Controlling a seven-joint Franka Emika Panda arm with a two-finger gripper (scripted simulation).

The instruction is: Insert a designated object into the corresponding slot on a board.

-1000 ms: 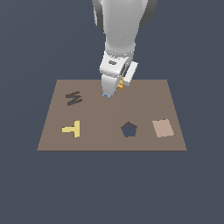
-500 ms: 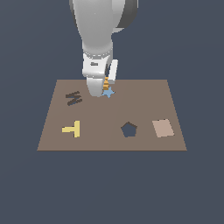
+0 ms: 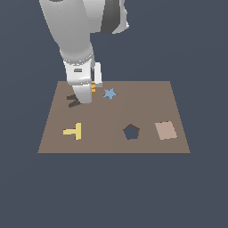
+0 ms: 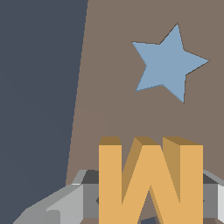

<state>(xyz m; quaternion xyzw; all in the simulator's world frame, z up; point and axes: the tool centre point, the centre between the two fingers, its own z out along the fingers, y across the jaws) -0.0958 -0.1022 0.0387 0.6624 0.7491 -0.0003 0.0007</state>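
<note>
The orange-yellow M-shaped designated object (image 4: 148,179) fills the wrist view, held between my grey fingers (image 4: 74,201). In the exterior view only a sliver of the designated object (image 3: 93,87) shows beside the arm. My gripper (image 3: 89,91) is shut on it and hangs low over the far left part of the brown board (image 3: 147,100). The dark M-shaped slot (image 3: 72,101) lies just to the exterior view's left of the gripper, partly hidden by it.
A small blue star (image 3: 109,93) lies on the board just to the exterior view's right of the gripper, and the blue star (image 4: 168,63) shows in the wrist view too. A pale-yellow T (image 3: 74,131), a dark pentagon hole (image 3: 131,132) and a tan square patch (image 3: 165,130) line the near side.
The arm has carried the M block toward the exterior view's left, from near the board's far middle to beside the M slot. The star is now uncovered.
</note>
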